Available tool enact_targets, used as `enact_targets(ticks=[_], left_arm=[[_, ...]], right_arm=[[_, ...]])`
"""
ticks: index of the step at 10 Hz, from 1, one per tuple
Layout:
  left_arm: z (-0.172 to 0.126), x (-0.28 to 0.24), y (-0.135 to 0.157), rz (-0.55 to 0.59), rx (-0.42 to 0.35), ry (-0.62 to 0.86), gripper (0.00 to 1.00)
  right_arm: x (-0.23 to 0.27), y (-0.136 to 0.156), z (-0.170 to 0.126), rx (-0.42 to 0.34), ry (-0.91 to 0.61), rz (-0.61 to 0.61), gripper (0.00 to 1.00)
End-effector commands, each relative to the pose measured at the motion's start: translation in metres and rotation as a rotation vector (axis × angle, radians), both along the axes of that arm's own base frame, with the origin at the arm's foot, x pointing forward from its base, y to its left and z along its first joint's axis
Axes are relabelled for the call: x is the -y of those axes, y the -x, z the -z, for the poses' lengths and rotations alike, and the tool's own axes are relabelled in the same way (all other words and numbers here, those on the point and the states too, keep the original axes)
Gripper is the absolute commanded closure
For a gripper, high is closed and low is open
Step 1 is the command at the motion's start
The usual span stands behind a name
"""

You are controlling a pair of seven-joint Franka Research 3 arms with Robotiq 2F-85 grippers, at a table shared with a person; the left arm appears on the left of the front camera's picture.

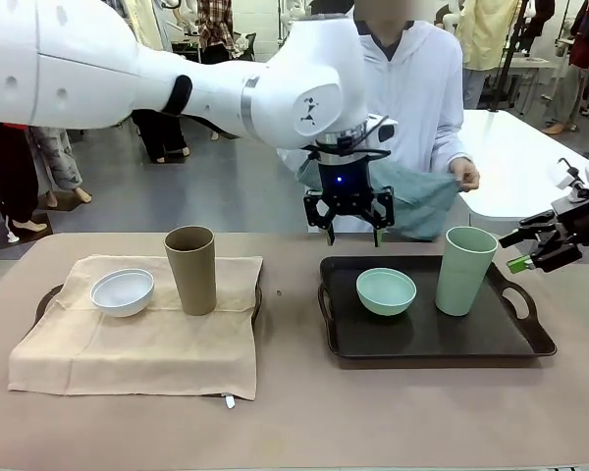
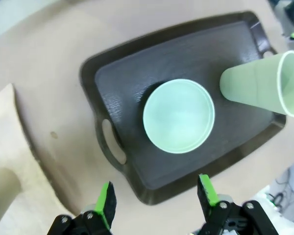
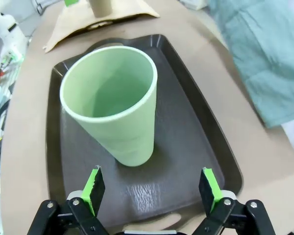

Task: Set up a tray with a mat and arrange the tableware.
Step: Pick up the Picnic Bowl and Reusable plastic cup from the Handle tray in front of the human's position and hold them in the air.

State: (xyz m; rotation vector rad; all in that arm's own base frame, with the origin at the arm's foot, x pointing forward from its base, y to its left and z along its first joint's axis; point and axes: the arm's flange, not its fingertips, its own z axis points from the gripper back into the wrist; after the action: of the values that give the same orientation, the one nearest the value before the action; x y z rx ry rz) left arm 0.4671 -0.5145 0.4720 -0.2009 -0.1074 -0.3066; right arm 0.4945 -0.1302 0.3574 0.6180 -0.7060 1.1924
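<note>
The dark tray (image 1: 422, 339) lies right of the middle of the table (image 1: 373, 412), with a strip of bare tabletop between its left handle and the beige mat (image 1: 147, 343). A wide band of table is free along the near edge. On this tray the green bowl (image 1: 386, 290) sits left of centre and the green cup (image 1: 466, 270) stands upright toward the far right corner. They are apart, and the tray floor is bare in front of both. The left gripper (image 1: 353, 234) hangs above the tray's near side, in front of the bowl, its jaws spread wide and holding nothing. The right gripper (image 1: 518, 249) waits by the tray's right handle, pointing toward the cup. Its jaws are also wide apart and hold nothing. On the mat the white bowl (image 1: 123, 291) sits at the left and the brown cup (image 1: 190, 269) stands just right of it, close but not touching. At the far side a person (image 1: 422, 88) holds up a teal cloth (image 1: 422, 201) with one hand (image 1: 466, 178), directly behind the left gripper. A second tray (image 1: 45, 299) lies under the mat, showing little more than its handles. The left arm covers part of the person and the cloth, and the right arm is cut off by the picture's right edge.
</note>
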Motion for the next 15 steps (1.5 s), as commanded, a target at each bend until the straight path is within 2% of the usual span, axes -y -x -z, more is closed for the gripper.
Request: enact_targets(ticks=[1,4,8,12,15], left_arm=[[0.009,0.016,-0.016,-0.043,-0.008,-0.01,0.12],[0.034,0.019,-0.028,-0.067,-0.04,-0.038,0.12],[0.046,0.02,-0.031,-0.082,-0.062,-0.067,0.12],[0.069,0.033,-0.038,-0.086,-0.09,-0.07,0.12],[0.078,0.033,-0.045,-0.114,-0.112,-0.08,0.12]], right_arm=[[-0.022,-0.011,0.005,0.043,-0.011,-0.047,0.0],[-0.041,-0.023,0.018,0.02,-0.003,-0.084,0.0],[-0.051,-0.024,0.028,-0.017,-0.025,-0.112,0.0],[-0.065,-0.024,0.033,-0.006,-0.085,-0.162,0.0],[-0.076,-0.024,0.04,-0.033,-0.127,-0.203,0.0]])
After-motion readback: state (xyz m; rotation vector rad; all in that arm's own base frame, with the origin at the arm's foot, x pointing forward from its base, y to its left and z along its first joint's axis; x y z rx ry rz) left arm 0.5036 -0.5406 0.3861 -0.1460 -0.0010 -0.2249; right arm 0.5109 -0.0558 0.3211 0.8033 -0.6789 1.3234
